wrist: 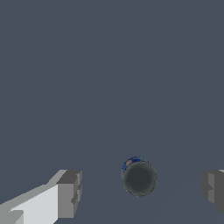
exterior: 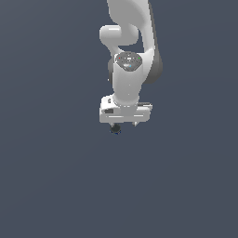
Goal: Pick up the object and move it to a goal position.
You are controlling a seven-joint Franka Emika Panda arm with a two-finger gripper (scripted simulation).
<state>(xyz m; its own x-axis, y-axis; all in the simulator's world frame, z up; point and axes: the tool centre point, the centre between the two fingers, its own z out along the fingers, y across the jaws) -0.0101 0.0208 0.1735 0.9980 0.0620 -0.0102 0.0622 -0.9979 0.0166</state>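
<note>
Judging by how things lie, the task is at its opening stage: the grasp is not yet made, and the lift and the carry to a goal position are all left to do; no goal marker shows in either view. Read across the wrist view, there is first one grey finger pad (wrist: 69,194) on its white mount, then a gap, then the object (wrist: 139,177), then another gap, then the second pad at the far edge. So the hand (wrist: 141,190) is released, its fingers spread wide with the object between them and touching neither, about midway between the two pads. In the exterior view the white arm reaches down over the plain dark bench (exterior: 51,176), and the hand (exterior: 124,124) hangs low, with the object (exterior: 115,129) just under it toward the exterior view's left. The object looks like a small roundish lump, dark grey to blackish, with a blue rim and a faint reddish fleck on one side, far smaller than the hand's span. I cannot tell whether the fingertips have reached the object's level.
</note>
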